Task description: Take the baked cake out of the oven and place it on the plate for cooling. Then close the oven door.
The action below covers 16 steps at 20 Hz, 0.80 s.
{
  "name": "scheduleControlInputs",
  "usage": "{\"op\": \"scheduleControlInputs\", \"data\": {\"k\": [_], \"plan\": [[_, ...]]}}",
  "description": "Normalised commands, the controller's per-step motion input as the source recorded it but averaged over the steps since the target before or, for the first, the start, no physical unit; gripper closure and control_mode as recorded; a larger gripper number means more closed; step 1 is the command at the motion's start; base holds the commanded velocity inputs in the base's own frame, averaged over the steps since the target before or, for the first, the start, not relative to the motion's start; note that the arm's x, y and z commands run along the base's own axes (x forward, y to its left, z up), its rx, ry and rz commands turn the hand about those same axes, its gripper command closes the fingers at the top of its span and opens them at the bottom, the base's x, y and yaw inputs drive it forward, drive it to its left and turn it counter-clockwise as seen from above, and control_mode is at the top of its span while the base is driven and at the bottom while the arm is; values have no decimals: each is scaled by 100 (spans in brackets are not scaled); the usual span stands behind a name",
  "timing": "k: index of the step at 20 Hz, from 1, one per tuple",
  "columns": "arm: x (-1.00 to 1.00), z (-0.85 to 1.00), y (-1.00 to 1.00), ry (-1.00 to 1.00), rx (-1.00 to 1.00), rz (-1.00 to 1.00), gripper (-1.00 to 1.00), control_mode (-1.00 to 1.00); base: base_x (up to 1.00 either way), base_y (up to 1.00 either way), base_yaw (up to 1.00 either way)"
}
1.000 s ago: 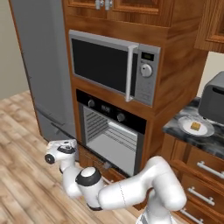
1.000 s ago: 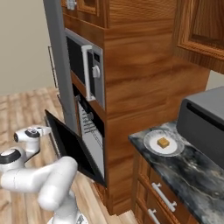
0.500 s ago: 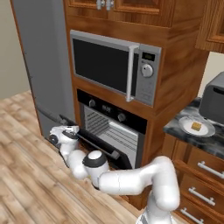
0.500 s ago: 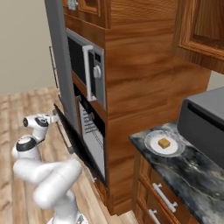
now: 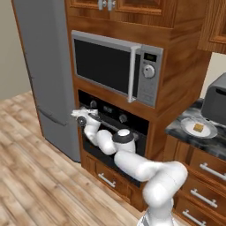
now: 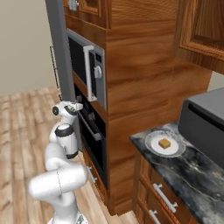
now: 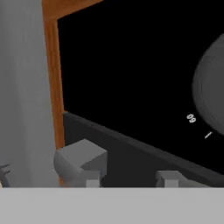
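Gripper [image 5: 82,117] open, empty, pressed against upper left edge of oven door [image 5: 110,132], door shut against oven [image 5: 115,115]. Farther right on counter [image 6: 192,170], baked cake [image 6: 164,143] resting on plate [image 6: 153,146].

A silver microwave [image 5: 117,66] sits in the wood cabinet just above the gripper's level, a tall grey refrigerator [image 5: 44,75] stands beside it, and a grey toaster box [image 5: 216,99] rests on the dark counter [image 6: 192,175] far off.
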Motion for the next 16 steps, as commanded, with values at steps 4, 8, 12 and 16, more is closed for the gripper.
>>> {"op": "scheduleControlInputs", "data": {"k": [4, 8, 12, 16], "plan": [[57, -100, -100, -6, -6, -10, -100, -100, 0, 0, 0], [24, -100, -100, -13, -18, -11, -100, -100, 0, 0, 0], [15, -96, -100, -2, -24, -23, -100, -100, 0, 0, 0], [17, -52, -100, 14, -36, -30, -100, -100, 0, 0, 0]]}}
